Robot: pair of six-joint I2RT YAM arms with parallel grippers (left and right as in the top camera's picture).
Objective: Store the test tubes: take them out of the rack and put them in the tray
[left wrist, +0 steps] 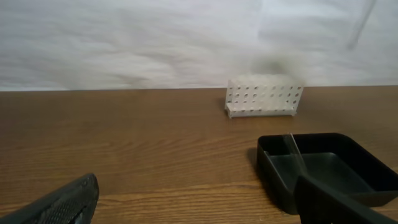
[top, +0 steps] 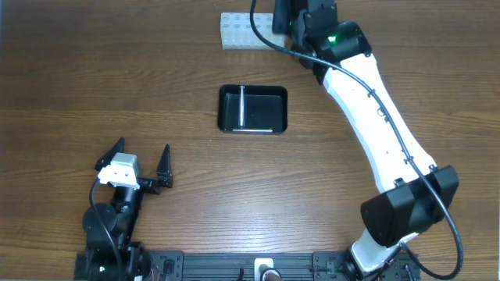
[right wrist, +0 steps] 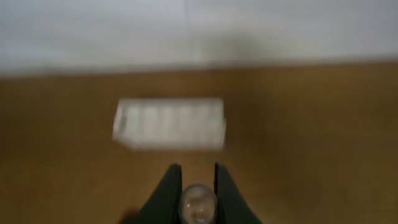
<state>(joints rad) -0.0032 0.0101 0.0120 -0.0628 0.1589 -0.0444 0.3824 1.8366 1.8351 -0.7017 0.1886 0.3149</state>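
A white perforated rack point(top: 238, 31) point(left wrist: 264, 96) point(right wrist: 169, 123) stands at the table's far edge. The black tray point(top: 221, 109) point(left wrist: 273, 180) sits mid-table with one clear test tube point(top: 242, 107) point(left wrist: 294, 152) lying inside. My right gripper point(top: 280, 23) point(right wrist: 198, 180) hangs lifted beside the rack's right end, shut on another test tube point(right wrist: 198, 202), which the right wrist view shows end-on between the fingers. My left gripper point(top: 143, 146) point(left wrist: 199, 205) rests near the front left, open, holding nothing, well short of the tray.
Bare wooden tabletop point(top: 117, 78) surrounds the tray and rack. A black cable point(top: 262, 35) from the right arm loops over the rack's right end. A pale wall point(left wrist: 124, 37) rises behind the table's far edge.
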